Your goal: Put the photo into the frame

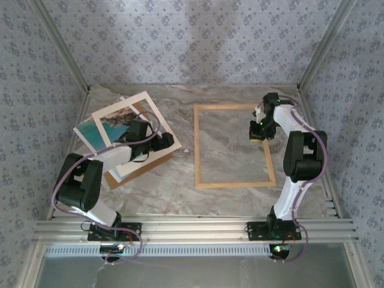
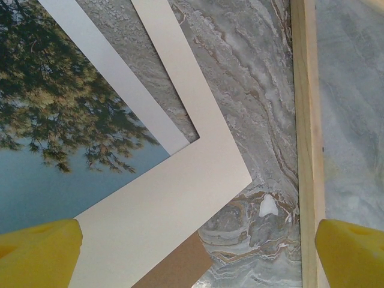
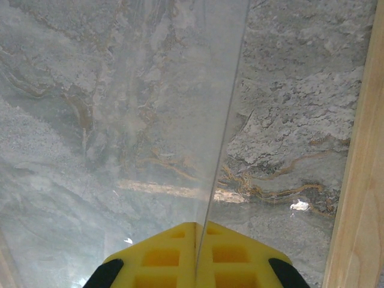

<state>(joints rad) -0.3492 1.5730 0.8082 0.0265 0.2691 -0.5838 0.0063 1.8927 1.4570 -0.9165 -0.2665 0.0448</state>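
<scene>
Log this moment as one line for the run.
left gripper: open above mat | right gripper: shut on clear sheet | photo: partly under mat, outside frame

The white-and-black left arm (image 1: 84,183) folds at its elbow near the base and reaches forward and inward. Its left gripper (image 2: 198,255) points down, jaws spread wide, the yellow fingertips (image 2: 39,252) well apart. The white-and-black right arm (image 1: 298,159) stands tall and bends inward. The right gripper (image 3: 198,255) is pinched closed on the edge of a thin clear sheet (image 3: 180,120).
</scene>
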